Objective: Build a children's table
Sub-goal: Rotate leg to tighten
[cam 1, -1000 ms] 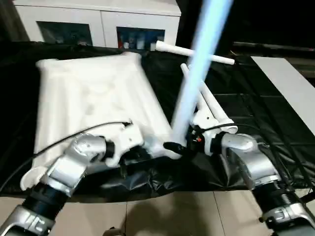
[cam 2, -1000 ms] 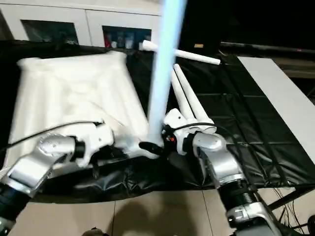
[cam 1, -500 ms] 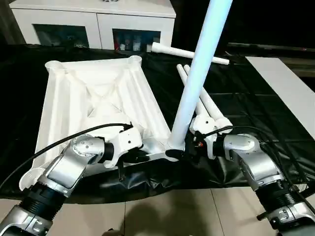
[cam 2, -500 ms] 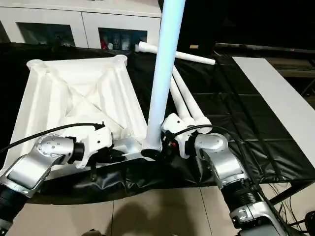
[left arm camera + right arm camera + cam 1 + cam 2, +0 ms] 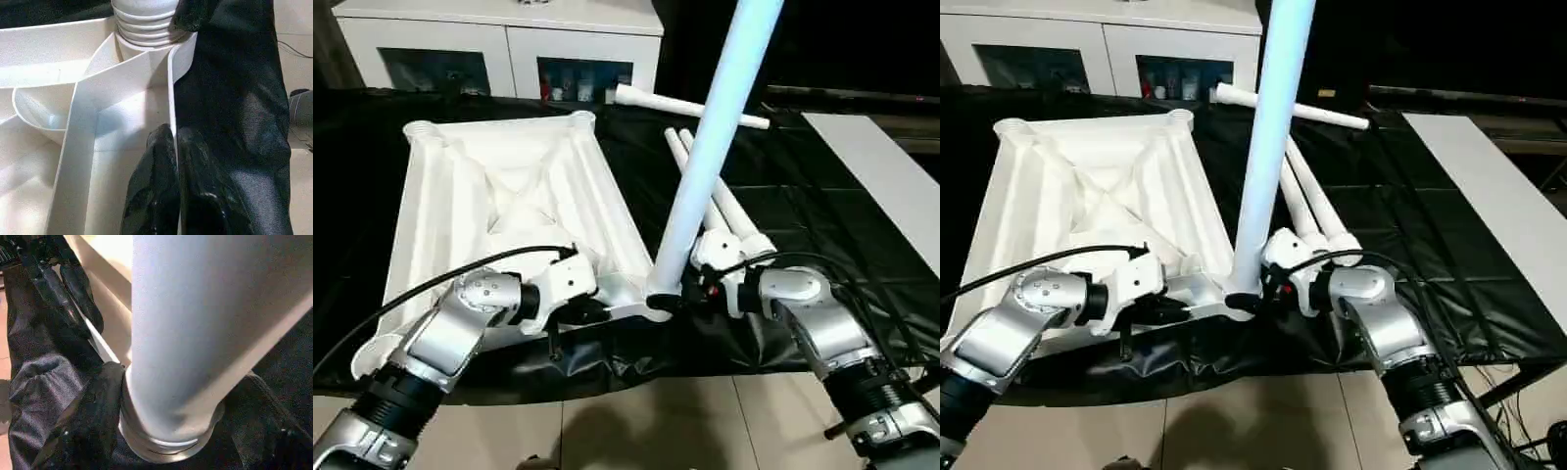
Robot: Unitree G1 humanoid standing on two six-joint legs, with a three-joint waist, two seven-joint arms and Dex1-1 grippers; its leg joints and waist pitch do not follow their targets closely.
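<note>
The white tabletop (image 5: 499, 186) lies underside up on black cloth, ribs and round corner sockets showing. A long white leg (image 5: 705, 157) stands in its near right corner socket, leaning to the right; its threaded end (image 5: 146, 29) sits in the socket. My left gripper (image 5: 592, 311) is shut on the tabletop's near rim, pinching the thin wall (image 5: 172, 132) just beside that socket. My right gripper (image 5: 680, 294) sits at the leg's foot, a black finger (image 5: 93, 421) against each side of the collar, shut on the leg.
Two spare legs (image 5: 724, 206) lie side by side right of the tabletop, a third (image 5: 690, 106) lies across behind them. A white cabinet (image 5: 509, 49) with dark glass doors stands at the back. A white board (image 5: 891, 176) lies far right. Tiled floor (image 5: 656, 421) begins at the cloth's near edge.
My right gripper's fingers have closed in around the leg's foot. The head camera has steadied and shifted slightly. The left gripper keeps its hold on the rim.
</note>
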